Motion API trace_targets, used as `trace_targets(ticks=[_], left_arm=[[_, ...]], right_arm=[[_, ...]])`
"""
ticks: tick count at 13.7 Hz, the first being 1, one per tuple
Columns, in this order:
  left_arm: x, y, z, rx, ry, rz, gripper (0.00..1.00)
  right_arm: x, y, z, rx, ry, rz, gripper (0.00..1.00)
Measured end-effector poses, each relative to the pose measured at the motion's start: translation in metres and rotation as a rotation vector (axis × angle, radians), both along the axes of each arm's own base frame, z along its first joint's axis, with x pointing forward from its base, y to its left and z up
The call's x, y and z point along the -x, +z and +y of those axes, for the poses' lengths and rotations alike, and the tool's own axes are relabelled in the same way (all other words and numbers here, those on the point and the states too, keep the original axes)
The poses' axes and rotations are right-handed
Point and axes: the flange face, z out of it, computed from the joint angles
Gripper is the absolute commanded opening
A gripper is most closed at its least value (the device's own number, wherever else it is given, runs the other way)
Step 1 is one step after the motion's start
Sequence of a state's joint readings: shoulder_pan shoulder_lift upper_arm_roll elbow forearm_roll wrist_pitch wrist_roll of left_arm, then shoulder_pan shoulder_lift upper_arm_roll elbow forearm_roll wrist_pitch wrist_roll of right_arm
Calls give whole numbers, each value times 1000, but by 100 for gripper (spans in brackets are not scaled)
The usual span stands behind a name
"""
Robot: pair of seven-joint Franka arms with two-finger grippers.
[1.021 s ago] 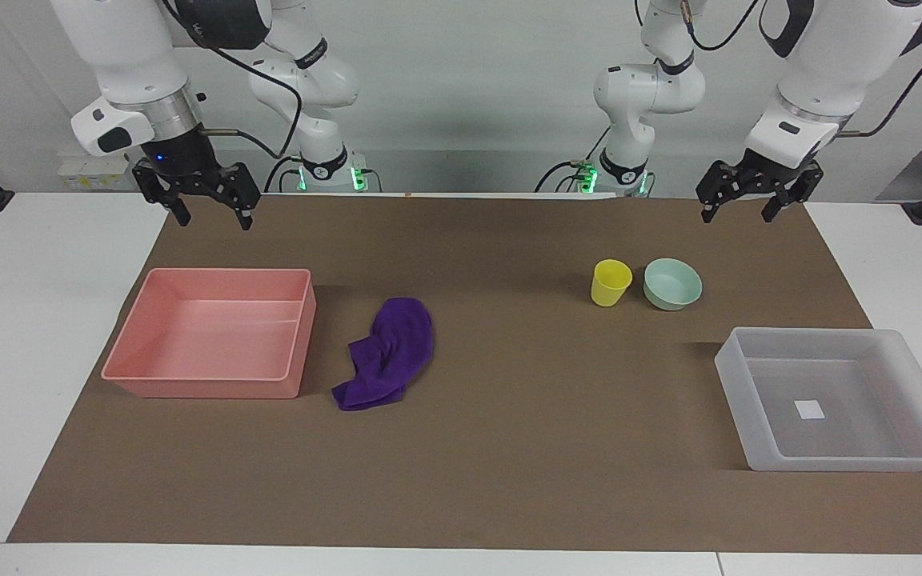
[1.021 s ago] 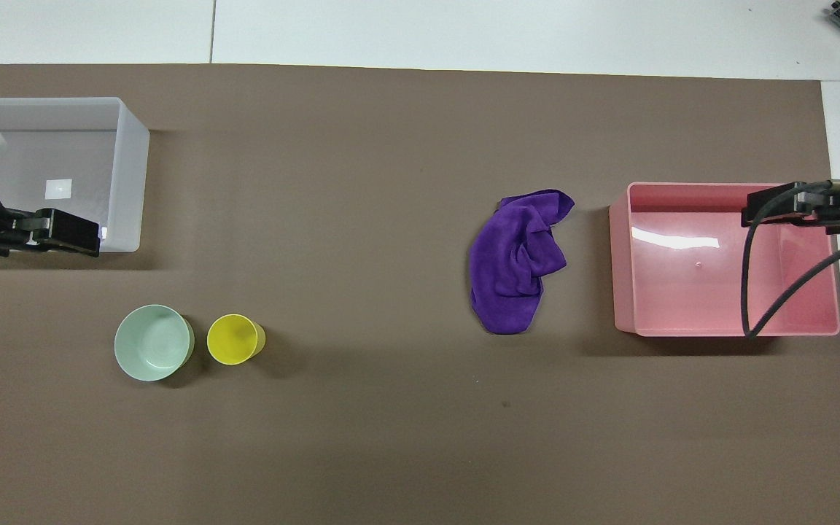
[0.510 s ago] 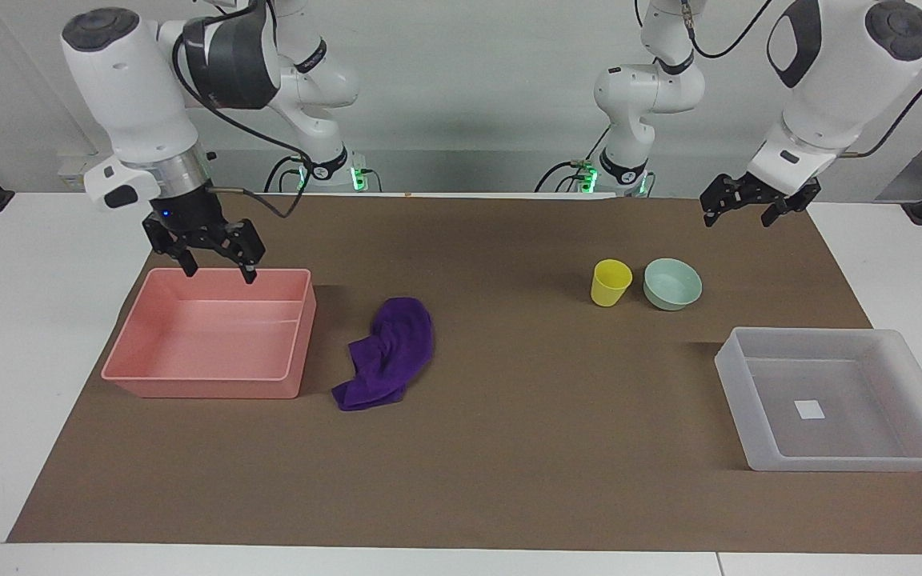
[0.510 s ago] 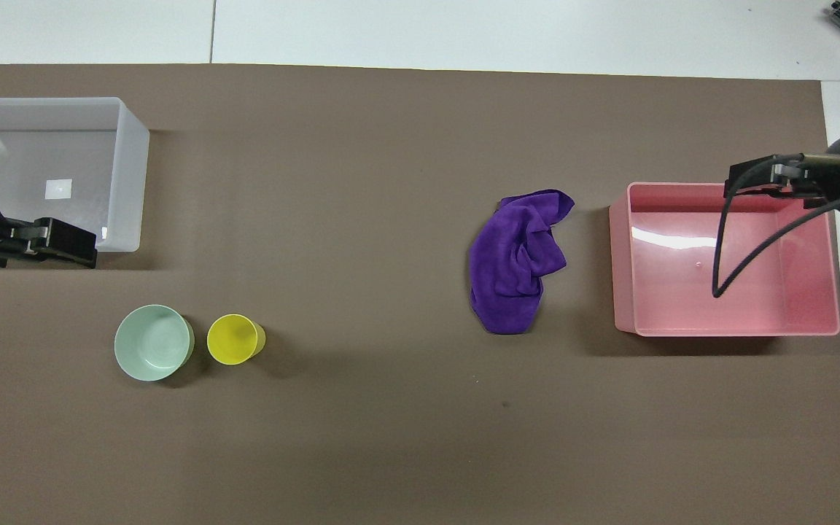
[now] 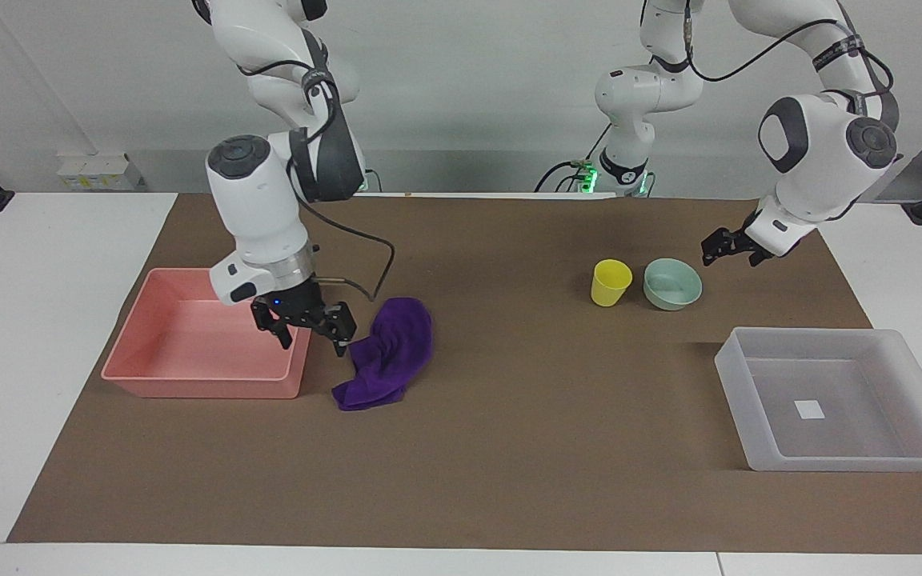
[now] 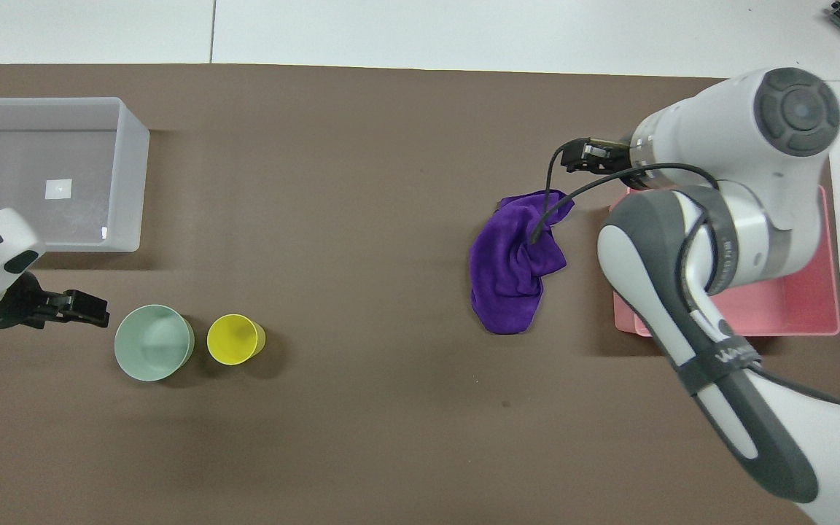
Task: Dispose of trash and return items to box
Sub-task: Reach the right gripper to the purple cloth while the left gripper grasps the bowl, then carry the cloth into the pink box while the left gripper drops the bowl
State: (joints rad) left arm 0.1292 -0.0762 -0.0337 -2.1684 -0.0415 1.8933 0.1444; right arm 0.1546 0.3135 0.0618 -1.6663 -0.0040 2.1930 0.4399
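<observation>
Purple rag (image 5: pixel 387 352) lies on brown table mat (image 5: pixel 509 448).

No readable text anywhere; lettering on the right arm (image 6: pixel 726 357) is illegible.

Deep-purple cloth rag (image 5: pixel 389 350): soft, matt, rumpled fabric.
Opaque pink rectangular tray (image 5: pixel 189 376): smooth plastic.
Translucent whitish rectangular tray (image 5: pixel 921 376): frosted plastic.
Small yellow cup (image 5: pixel 610 282): smooth plastic.
Pale mint-green bowl (image 5: pixel 672 284): smooth.
Brown table mat (image 5: pixel 525 448): flat, matt, paper-like.
</observation>
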Motion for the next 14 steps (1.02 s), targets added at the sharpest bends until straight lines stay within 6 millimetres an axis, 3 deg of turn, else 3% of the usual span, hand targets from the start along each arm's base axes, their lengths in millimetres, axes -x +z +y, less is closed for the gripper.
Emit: trace_targets(ticks=[3,4,5,6,7,8,9,10,11,12,14], left_arm=[[18,-48,-1,14,15,-25,100],[25,-61,-4,14,13,-27,91],[29,-68,-5,14,13,-25,72],[32,-74,-6,14,13,-21,46],[34,-78,-7,15,11,-13,33],[36,-83,-9,16,7,-3,29],[37,-87,-10,17,6,7,24],[37,-92,-10,18,6,17,18],[37,-96,-10,19,6,25,8],[37,-98,-10,20,7,30,0],[37,-99,-10,22,9,37,0]], right_arm=[[2,-47,34,-8,12,8,100],[6,-71,44,-6,29,16,100],[11,-92,54,-2,46,18,100],[17,-113,63,6,66,17,100],[23,-130,67,15,84,14,100],[29,-143,69,37,109,8,100],[36,-154,68,62,136,1,71],[42,-163,67,75,154,-6,29],[46,-168,66,81,165,-15,0],[47,-166,66,79,169,-27,0],[49,-159,66,79,170,-36,0]])
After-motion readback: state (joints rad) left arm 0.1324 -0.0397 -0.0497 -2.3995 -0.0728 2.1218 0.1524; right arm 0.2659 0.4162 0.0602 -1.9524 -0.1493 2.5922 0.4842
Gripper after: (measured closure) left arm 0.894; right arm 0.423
